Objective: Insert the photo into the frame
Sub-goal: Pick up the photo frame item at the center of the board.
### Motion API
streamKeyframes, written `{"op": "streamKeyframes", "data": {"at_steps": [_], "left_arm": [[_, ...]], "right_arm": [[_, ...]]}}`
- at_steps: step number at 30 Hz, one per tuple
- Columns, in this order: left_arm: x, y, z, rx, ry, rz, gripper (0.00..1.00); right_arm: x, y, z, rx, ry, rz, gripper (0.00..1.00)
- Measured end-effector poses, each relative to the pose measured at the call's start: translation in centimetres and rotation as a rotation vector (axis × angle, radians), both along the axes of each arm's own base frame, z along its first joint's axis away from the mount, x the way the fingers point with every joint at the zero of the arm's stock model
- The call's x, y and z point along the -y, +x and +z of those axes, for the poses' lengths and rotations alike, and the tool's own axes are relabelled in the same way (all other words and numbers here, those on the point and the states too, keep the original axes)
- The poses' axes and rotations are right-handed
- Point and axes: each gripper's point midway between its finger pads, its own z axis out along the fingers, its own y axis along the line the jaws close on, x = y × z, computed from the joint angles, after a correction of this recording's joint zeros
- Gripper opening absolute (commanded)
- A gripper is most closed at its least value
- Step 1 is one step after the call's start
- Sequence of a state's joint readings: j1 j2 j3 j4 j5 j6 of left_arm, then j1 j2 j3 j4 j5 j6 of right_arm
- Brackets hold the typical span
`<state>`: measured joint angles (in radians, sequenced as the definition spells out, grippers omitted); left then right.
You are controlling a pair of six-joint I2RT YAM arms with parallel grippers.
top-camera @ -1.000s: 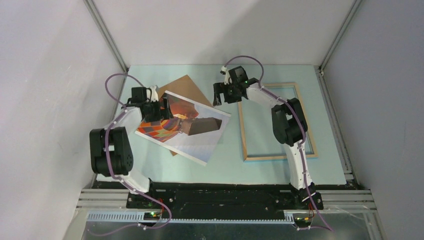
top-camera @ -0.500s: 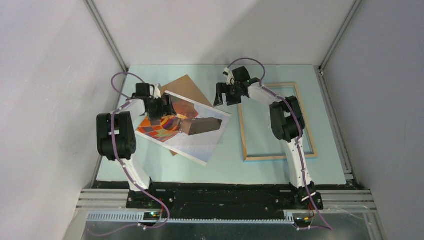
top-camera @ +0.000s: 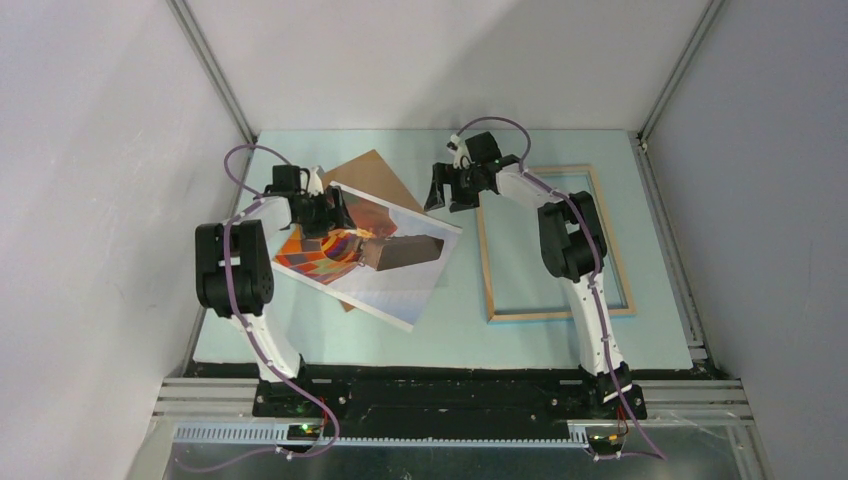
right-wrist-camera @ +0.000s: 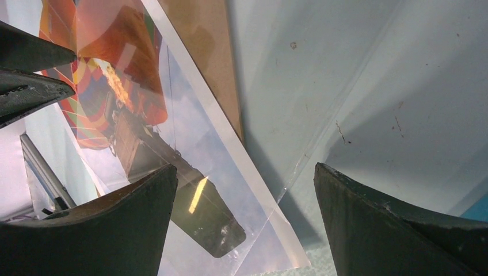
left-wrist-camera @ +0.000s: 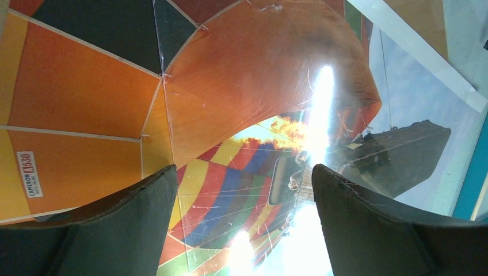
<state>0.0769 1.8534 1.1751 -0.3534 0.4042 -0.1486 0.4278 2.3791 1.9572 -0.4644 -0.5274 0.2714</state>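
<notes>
Pale green table (top-camera: 450, 335): the photo (top-camera: 400, 275) lies at left, overlapping a brown board (top-camera: 370, 175). Only the overhead view shows the frame (top-camera: 485, 260), apart at right. Left gripper (top-camera: 330, 215) hangs over the photo and right gripper (top-camera: 445, 195) near its corner, both spread wide and empty.

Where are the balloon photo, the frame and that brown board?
the photo (top-camera: 400, 250), overhead view, on the printed dark basket.
the frame (top-camera: 484, 262), overhead view, on its left wooden rail.
brown board (top-camera: 378, 175), overhead view, on the corner showing beyond the photo.

The photo (left-wrist-camera: 230, 86) is glossy paper, the frame (top-camera: 545, 315) light wood.
</notes>
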Motion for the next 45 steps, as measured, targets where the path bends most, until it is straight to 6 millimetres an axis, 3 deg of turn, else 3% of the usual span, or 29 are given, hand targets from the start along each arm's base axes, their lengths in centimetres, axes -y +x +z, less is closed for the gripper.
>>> {"op": "streamKeyframes", "data": {"at_steps": [13,23,31,36,45], "left_arm": [[0.9,-0.1,0.1,-0.002,-0.017,-0.017,0.92],[1.1,-0.2,0.1,-0.003,-0.021,-0.023,0.92],[2.2,-0.4,0.2,-0.004,-0.04,-0.053,0.92],[2.5,-0.5,0.2,-0.005,-0.043,-0.059,0.92],[2.5,-0.5,0.2,-0.003,-0.04,-0.066,0.92]], "right_arm": [[-0.3,0.3,-0.4,-0.066,0.075,-0.018,0.91],[0.1,0.7,-0.2,-0.141,0.226,-0.063,0.85],[0.2,-1.4,0.1,-0.285,0.378,-0.101,0.76],[0.0,-1.8,0.3,-0.31,0.414,-0.098,0.69],[0.1,-1.6,1.1,-0.286,0.431,-0.084,0.39]]}}
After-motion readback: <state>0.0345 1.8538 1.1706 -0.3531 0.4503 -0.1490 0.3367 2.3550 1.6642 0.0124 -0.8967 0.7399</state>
